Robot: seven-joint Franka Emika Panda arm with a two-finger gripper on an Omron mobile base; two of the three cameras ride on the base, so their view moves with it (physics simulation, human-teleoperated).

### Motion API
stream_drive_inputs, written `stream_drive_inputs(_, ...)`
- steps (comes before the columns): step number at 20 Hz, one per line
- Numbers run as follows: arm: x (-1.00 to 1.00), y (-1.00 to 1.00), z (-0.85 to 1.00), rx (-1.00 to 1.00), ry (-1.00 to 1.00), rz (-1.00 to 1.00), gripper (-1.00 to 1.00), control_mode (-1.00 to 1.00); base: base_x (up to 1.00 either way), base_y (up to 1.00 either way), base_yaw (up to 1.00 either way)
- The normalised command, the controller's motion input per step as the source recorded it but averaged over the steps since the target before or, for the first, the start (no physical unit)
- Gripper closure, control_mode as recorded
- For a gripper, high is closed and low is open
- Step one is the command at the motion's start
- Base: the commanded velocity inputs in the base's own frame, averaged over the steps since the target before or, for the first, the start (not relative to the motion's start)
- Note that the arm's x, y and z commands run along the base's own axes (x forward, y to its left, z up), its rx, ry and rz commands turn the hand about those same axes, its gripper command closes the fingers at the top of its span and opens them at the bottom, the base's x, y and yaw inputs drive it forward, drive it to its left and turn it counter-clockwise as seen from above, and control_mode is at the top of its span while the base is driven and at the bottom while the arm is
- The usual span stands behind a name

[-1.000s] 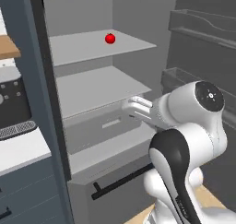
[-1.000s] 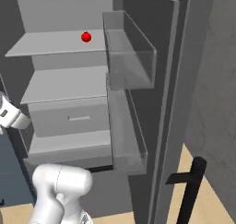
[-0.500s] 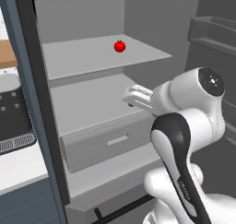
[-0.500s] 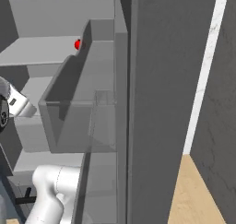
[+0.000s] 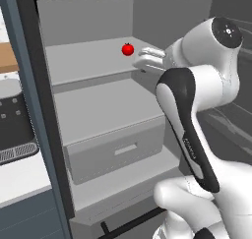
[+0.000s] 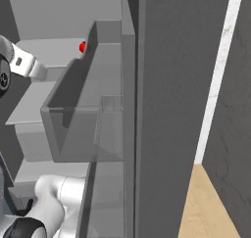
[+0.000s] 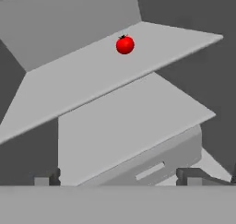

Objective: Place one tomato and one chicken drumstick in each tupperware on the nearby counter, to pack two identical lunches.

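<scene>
Where the open fridge's upper shelf (image 5: 83,63) runs back toward the rear wall, one tomato (image 5: 128,49) sits alone on it, upright with its dark stem on top; the hand view shows it at (image 7: 125,44), and in the right base view a sliver of it (image 6: 82,47) peeks out behind the door bin (image 6: 73,119). The gripper (image 5: 143,60) is still out in front of the shelf, well short of the tomato, apart from it, nothing between the fingers. The jaws stand released: in the hand view the two fingertips (image 7: 46,178) sit wide apart at the lower edge. Below the upper shelf is a second shelf (image 5: 103,105), and under that a closed drawer (image 5: 115,147) with a pale handle. Left of the fridge wall, a strip of the white tabletop (image 5: 22,176) carries a dark appliance (image 5: 15,130).
</scene>
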Motion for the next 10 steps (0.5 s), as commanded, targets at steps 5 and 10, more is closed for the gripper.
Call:
stream_drive_inputs(5, -0.01, -0.48, 0.21, -0.31, -0.15, 0.01, -1.0, -1.0, 0.0, 0.0, 0.0)
stream_drive_inputs(10, 0.43, -0.21, -0.19, 0.0, -0.01, 0.1, -1.0, -1.0, 0.0, 0.0, 0.0)
